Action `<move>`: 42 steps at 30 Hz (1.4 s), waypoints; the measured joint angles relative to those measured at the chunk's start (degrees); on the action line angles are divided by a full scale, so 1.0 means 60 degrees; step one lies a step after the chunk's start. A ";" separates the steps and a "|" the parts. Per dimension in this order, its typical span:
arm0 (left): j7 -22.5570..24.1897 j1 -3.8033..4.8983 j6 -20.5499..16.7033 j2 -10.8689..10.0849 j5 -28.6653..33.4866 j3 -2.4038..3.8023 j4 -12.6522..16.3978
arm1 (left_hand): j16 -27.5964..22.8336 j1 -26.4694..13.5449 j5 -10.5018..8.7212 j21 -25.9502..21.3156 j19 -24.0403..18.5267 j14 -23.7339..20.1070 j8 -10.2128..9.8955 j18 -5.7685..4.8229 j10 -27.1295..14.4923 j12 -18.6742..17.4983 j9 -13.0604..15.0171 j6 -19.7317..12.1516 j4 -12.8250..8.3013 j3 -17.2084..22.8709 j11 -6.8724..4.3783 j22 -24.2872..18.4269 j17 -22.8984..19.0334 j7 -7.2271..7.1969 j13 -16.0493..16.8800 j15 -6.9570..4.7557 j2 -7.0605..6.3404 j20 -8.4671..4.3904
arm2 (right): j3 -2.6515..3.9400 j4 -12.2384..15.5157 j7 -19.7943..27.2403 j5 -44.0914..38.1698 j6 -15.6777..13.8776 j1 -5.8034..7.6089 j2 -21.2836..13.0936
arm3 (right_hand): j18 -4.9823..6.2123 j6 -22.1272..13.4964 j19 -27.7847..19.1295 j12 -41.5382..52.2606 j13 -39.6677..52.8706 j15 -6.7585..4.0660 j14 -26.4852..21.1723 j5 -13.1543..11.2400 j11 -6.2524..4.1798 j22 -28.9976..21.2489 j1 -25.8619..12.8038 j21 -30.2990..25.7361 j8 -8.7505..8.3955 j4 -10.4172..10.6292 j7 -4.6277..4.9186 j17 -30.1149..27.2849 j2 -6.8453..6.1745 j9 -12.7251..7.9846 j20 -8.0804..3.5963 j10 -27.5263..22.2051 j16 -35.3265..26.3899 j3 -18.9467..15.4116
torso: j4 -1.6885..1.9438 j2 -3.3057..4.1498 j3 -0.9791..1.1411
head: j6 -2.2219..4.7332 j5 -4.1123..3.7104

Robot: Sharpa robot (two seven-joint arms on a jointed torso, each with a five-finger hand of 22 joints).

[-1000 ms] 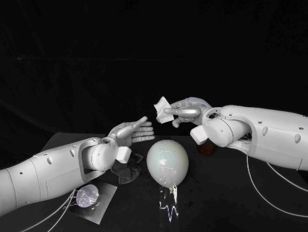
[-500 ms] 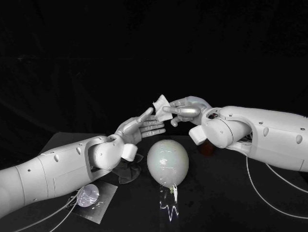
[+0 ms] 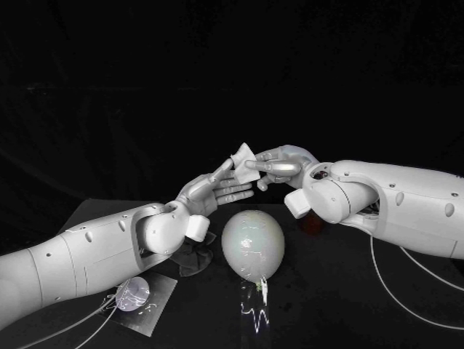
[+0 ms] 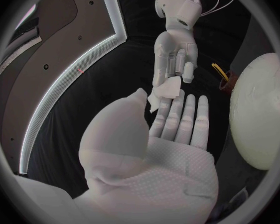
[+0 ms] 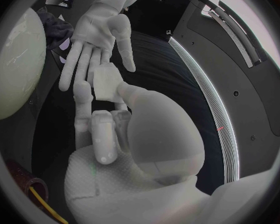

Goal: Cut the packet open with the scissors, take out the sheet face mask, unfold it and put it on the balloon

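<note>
My right hand (image 3: 279,166) is raised above the table and pinches a small folded white sheet mask (image 3: 243,155) between thumb and fingers. My left hand (image 3: 213,190) is lifted beside it, palm up and fingers spread, its fingertips reaching the mask's lower edge without closing on it. In the left wrist view the mask (image 4: 168,88) hangs from the right hand (image 4: 174,55) just past my left hand's own fingers (image 4: 177,117). The pale, egg-shaped balloon (image 3: 253,243) lies on the table below both hands. A cut silver packet (image 3: 137,297) lies at the front left.
A dark crumpled piece (image 3: 193,259) lies between the packet and the balloon. A reddish-brown object (image 3: 310,224) with a yellow part (image 4: 219,71) stands behind the balloon, under my right forearm. White cables (image 3: 421,280) trail over the table at the right.
My left hand has risen up and to the right, from beside the balloon to the mask's lower edge. The right hand and the mask have stayed in place.
</note>
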 measured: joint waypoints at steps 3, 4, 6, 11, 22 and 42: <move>0.0000 0.0000 -0.0004 0.0020 -0.0012 0.0000 -0.0013 | 0.0000 0.0441 0.0000 0.0000 0.0000 0.0065 -0.0017 0.0000 0.0102 0.0000 0.0008 0.0128 -0.0080 0.0014 -0.0009 0.0009 0.0000 -0.0078 0.0014 0.0002 0.0011 0.0000 | -0.0001 -0.0001 0.0000 -0.0018 -0.0001 -0.0003 -0.0009 | -0.0001 -0.0007 0.0000 0.0000 0.0000 0.0000 0.0000 0.0000 0.0000 0.0002 -0.0012 0.0000 0.0013 -0.0001 0.0007 -0.0001 0.0013 0.0001 0.0000 0.0000 0.0000 0.0001 | 0.0000 0.0000 0.0000 | 0.0002 0.0007; 0.0001 0.0000 -0.0019 0.0023 -0.0018 0.0001 -0.0019 | 0.0000 0.0582 0.0000 0.0000 0.0000 0.0105 -0.0017 -0.0001 0.0136 0.0000 0.0013 0.0150 -0.0138 0.0052 -0.0005 0.0009 0.0000 -0.0099 0.0014 0.0013 0.0020 0.0000 | -0.0001 -0.0004 0.0000 -0.0028 -0.0001 -0.0003 -0.0016 | -0.0001 -0.0007 0.0000 -0.0001 0.0001 0.0000 0.0000 0.0000 0.0000 0.0002 -0.0012 0.0000 0.0015 -0.0002 0.0007 -0.0002 0.0014 0.0000 0.0000 0.0000 0.0000 0.0000 | 0.0000 0.0000 -0.0001 | 0.0002 0.0009; 0.0030 0.0001 -0.0065 0.0032 -0.0039 0.0001 -0.0042 | 0.0097 0.0909 0.0000 0.0003 0.0016 0.0205 -0.0054 -0.0001 0.0222 0.0000 0.0022 0.0223 -0.0287 0.0168 -0.0024 0.0019 0.0014 -0.0097 0.0020 -0.0006 0.0056 0.0016 | -0.0001 -0.0007 -0.0001 -0.0044 -0.0002 -0.0003 -0.0029 | -0.0002 -0.0014 0.0000 -0.0001 0.0004 0.0000 0.0000 0.0000 0.0000 0.0003 -0.0025 0.0043 0.0017 -0.0012 0.0014 -0.0006 0.0027 0.0001 0.0000 0.0000 0.0000 -0.0009 | 0.0000 0.0000 0.0000 | 0.0002 0.0010; 0.0179 0.0001 -0.0338 0.0060 -0.0151 0.0016 -0.0141 | 0.0497 0.1832 0.0000 0.0055 0.0223 0.0537 -0.0054 -0.0003 0.0501 0.0050 0.0070 0.0617 -0.0730 0.0558 -0.0162 0.0047 0.0156 -0.0086 0.0027 -0.0163 0.0116 0.0055 | -0.0002 -0.0019 -0.0023 -0.0101 -0.0004 -0.0005 -0.0066 | -0.0004 -0.0020 -0.0001 -0.0001 0.0007 0.0001 -0.0001 -0.0001 0.0000 0.0003 -0.0044 0.0043 0.0037 -0.0012 0.0019 -0.0007 0.0052 0.0001 0.0000 0.0000 -0.0001 -0.0010 | -0.0001 0.0002 0.0000 | -0.0005 0.0012; 0.0456 0.0002 -0.0839 0.0104 -0.0310 0.0038 -0.0160 | 0.0774 0.2112 0.0000 0.0055 0.0243 0.0588 -0.0053 -0.0004 0.0713 0.0067 0.0104 0.0859 -0.0846 0.0870 -0.0249 0.0047 0.0261 -0.0126 0.0026 -0.0214 0.0078 0.0035 | -0.0008 -0.0071 -0.0123 -0.0306 -0.0013 -0.0024 -0.0114 | -0.0012 0.0002 0.0034 -0.0013 0.0009 -0.0022 0.0022 -0.0021 0.0000 -0.0002 -0.0035 0.0041 0.0045 -0.0041 -0.0008 -0.0004 0.0060 0.0001 0.0035 0.0000 -0.0020 0.0012 | -0.0001 0.0008 -0.0002 | -0.0053 0.0051; 0.0590 0.0001 -0.0877 0.0139 -0.0300 0.0048 -0.0177 | 0.1316 0.2076 0.0000 0.0206 0.0713 0.1017 -0.0128 -0.0068 0.0903 0.0066 0.0102 0.0879 -0.0644 0.0989 -0.0304 0.0103 0.0464 -0.0106 0.0019 -0.0369 -0.0050 0.0051 | -0.0021 -0.0076 -0.0332 -0.0672 -0.0008 -0.0092 -0.0179 | 0.0024 -0.0029 0.0034 -0.0015 0.0004 -0.0020 0.0020 -0.0002 0.0000 0.0002 -0.0033 0.0040 0.0050 -0.0078 -0.0015 -0.0002 0.0058 0.0000 0.0035 0.0000 0.0006 0.0027 | -0.0008 -0.0002 0.0006 | -0.0037 0.0055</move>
